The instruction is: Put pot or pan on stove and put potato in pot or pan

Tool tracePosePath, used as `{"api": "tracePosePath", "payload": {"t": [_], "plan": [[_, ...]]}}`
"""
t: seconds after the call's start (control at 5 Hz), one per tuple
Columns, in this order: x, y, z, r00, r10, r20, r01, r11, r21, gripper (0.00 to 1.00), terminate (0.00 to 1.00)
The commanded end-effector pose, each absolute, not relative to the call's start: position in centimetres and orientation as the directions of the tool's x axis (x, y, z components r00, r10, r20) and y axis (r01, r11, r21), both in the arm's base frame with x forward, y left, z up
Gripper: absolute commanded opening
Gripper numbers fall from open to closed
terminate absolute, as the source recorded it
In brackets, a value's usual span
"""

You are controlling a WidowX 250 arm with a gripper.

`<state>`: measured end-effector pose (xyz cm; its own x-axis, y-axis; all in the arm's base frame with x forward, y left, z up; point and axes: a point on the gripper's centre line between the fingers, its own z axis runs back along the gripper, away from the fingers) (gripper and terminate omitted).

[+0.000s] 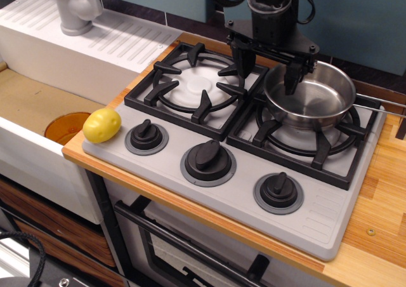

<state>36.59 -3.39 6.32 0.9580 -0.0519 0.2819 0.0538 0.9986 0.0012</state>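
Observation:
The shiny steel pan (pixel 311 98) sits on the right burner of the grey stove (pixel 241 173), its thin wire handle pointing right. My black gripper (pixel 268 70) is open and hangs low over the pan's left rim, one finger outside the rim and one inside the pan. The yellow potato (pixel 101 124) lies at the stove's front left corner, next to the left knob, far from the gripper.
An orange bowl (pixel 65 127) sits in the sink basin left of the potato. A grey tap (pixel 75 6) stands on the white drainboard at the back left. Wooden counter (pixel 380 211) runs right of the stove. Three black knobs line the stove front.

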Motion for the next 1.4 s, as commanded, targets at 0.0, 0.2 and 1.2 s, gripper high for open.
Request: {"api": "tracePosePath", "payload": {"t": [0.0,0.2,1.2], "plan": [[36.8,-3.6,7.0,0.944,-0.046,0.327,0.048,0.999,0.002,1.00,0.00],[36.6,-3.8,6.4,0.940,-0.041,0.337,0.045,0.999,-0.003,1.00,0.00],[35.7,-5.3,9.8,0.969,0.020,0.248,0.008,0.994,-0.113,0.00,0.00]]}}
